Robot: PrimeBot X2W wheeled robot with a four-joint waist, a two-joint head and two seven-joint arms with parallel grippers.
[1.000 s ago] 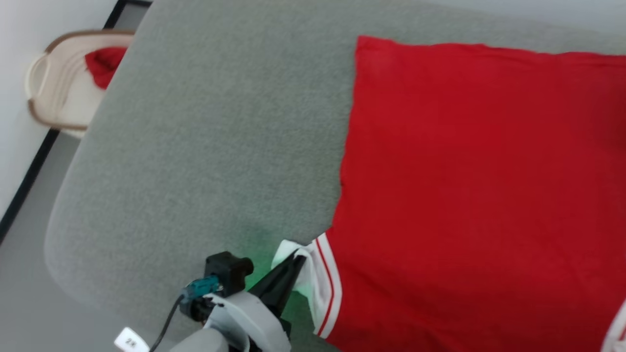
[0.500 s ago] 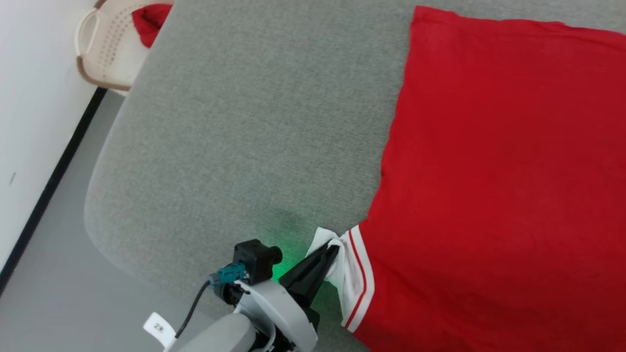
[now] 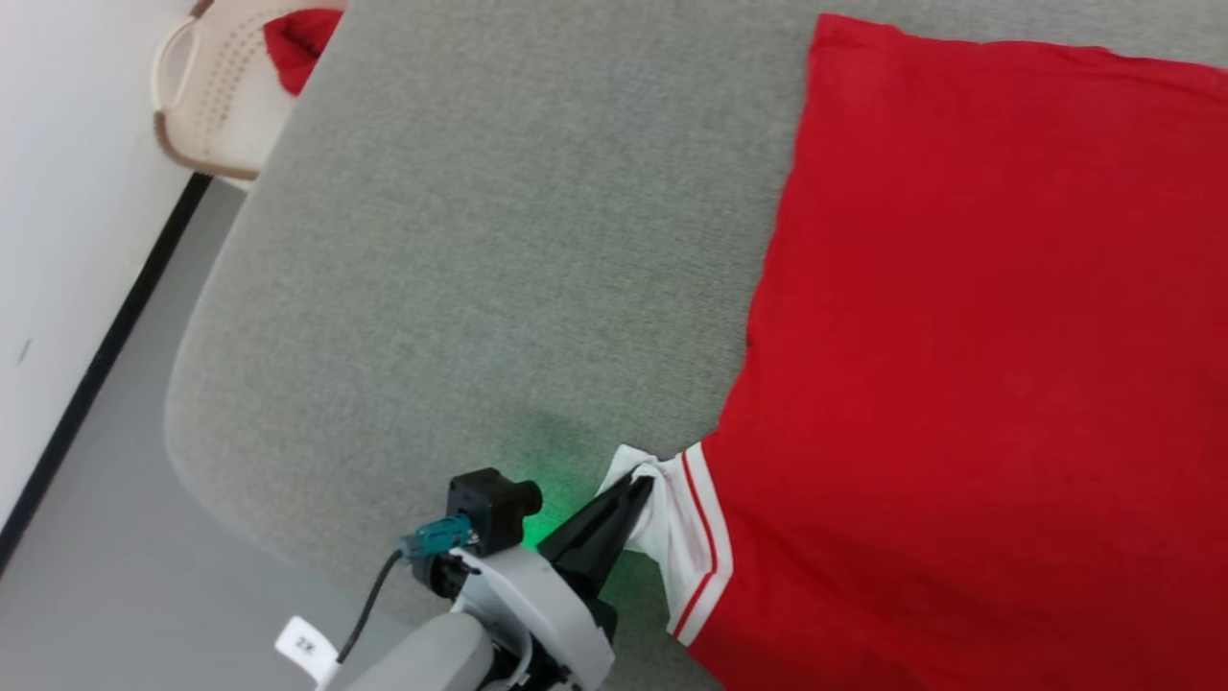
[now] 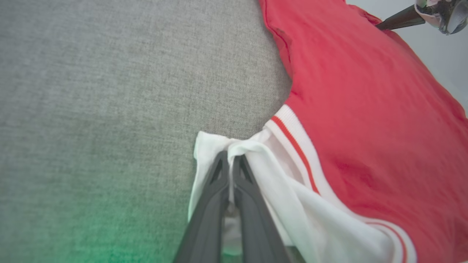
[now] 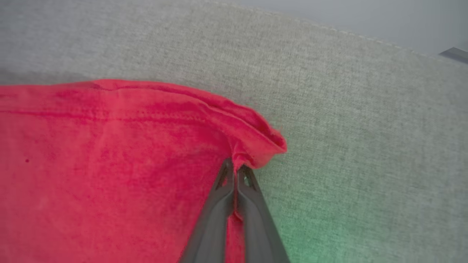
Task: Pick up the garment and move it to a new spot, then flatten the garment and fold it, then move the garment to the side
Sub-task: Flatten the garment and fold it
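Left gripper (image 3: 641,488), fully closed, pinches the white striped-trim corner of the red fabric basketball jersey (image 3: 959,336) lying on the grey upholstered surface (image 3: 460,240), right gripper (image 5: 234,165) likewise closed on its red hem corner (thin bites: an uneven lift could slip one).

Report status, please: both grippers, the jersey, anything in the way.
Left gripper shut on jersey, white corner. Right gripper shut on red corner. Jersey spread on grey surface. Basket off to the side.
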